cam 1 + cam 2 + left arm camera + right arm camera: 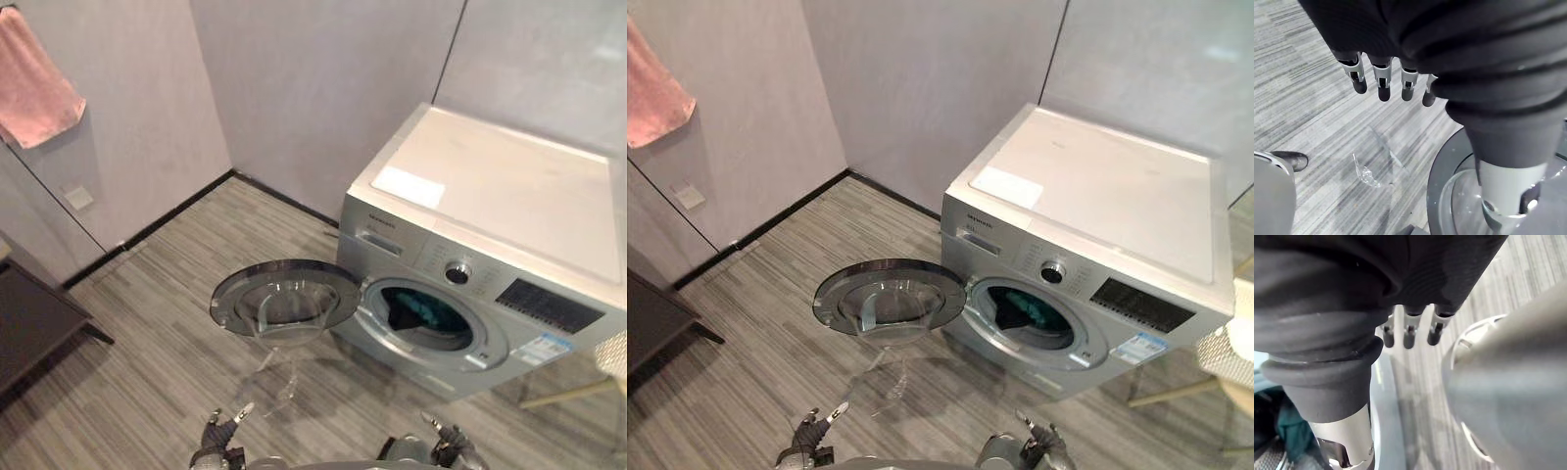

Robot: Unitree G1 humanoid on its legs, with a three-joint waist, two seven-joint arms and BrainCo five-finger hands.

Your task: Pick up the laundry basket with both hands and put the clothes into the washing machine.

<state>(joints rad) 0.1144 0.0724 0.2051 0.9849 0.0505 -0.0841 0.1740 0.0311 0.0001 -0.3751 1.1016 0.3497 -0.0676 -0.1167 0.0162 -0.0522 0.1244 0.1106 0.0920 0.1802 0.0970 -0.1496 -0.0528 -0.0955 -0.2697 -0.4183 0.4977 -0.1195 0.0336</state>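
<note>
A silver front-loading washing machine [490,245] stands against the wall, its round glass door [284,297] swung wide open to the left. Dark teal clothes [423,315] lie inside the drum, and they also appear as teal cloth [1288,431] in the right wrist view. My left hand [220,436] hangs low in front of the door, fingers [1382,81] straight and holding nothing. My right hand [446,446] hangs low before the drum opening, its fingers [1409,330] also straight and empty.
A white sheet [409,186] lies on the machine's top. A pink towel [34,83] hangs on the left wall above a dark low table [34,328]. A pale chair [598,377] stands right of the machine. Grey plank floor [167,294] spreads left of the door.
</note>
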